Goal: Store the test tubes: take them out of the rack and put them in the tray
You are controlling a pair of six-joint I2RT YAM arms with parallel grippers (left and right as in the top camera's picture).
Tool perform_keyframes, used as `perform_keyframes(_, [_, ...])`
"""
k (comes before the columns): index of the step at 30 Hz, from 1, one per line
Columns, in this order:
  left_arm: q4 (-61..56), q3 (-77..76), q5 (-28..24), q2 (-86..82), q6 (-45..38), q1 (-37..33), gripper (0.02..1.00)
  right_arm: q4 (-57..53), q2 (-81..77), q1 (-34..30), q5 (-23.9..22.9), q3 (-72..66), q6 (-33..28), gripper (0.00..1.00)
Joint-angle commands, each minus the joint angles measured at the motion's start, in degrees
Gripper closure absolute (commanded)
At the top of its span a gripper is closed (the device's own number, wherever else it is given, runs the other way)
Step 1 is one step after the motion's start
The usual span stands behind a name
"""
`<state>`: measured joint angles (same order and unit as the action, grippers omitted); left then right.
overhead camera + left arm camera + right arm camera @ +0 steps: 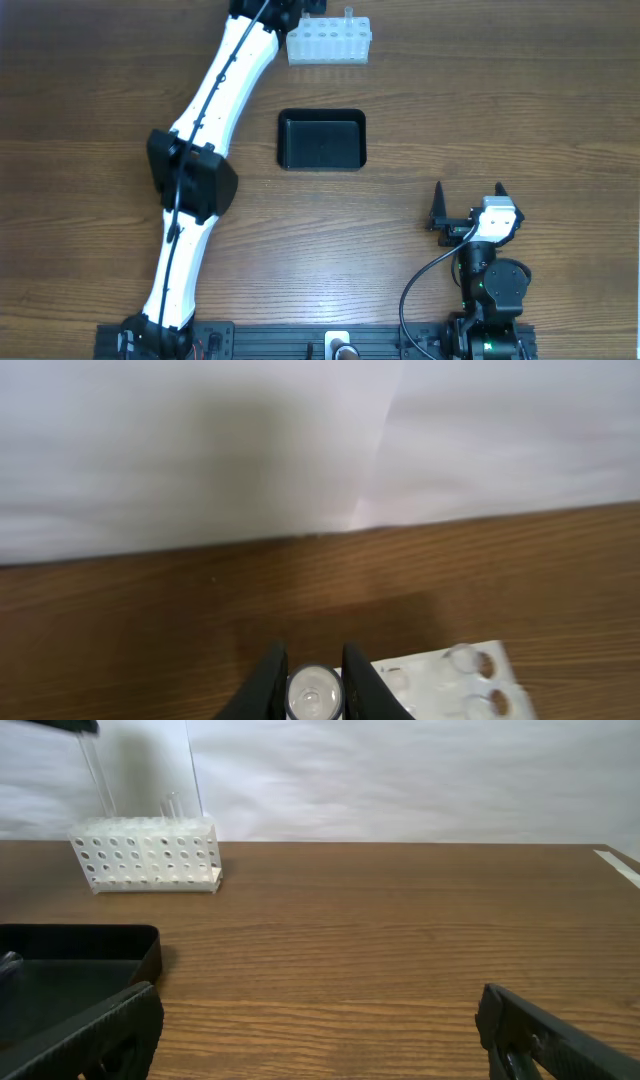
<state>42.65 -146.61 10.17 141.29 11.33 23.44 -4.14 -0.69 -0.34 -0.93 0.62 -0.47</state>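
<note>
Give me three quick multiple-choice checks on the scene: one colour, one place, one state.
1. What colour is the tray? A white, B black, C blue.
2. Where is the left end effector? A at the rack, B over the tray, C parked by its base.
3. How is the right end effector? A open, B shut on a tube, C shut and empty.
Answers: 1 B, it looks black beside the white rack. 2 A, its fingers close around a tube at the rack's edge. 3 A, its fingers stand wide apart with nothing between them.

rack (470, 680) cropped at edge, tube (313, 693) blurred
</note>
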Motion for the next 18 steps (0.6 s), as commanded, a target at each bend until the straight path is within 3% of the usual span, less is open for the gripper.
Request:
perform_keyframes(1, [1.9,-0.9,1.0,-6.8,-0.2,-0.4,0.958,-0.2,0.4,0.1,0.4,-0.3,-0.5,0.007])
perform_keyframes(7, [11.2,-0.9,0.0,-12.2,6.2,-0.3,0.958,-0.2,0.4,0.1,0.4,-0.3,-0.4,0.007])
perform_keyframes(18, [37.0,-0.9,-13.4,-16.0,14.9,-0.3,0.98,-0.2,0.4,0.1,0.4,-0.3,-0.5,0.007])
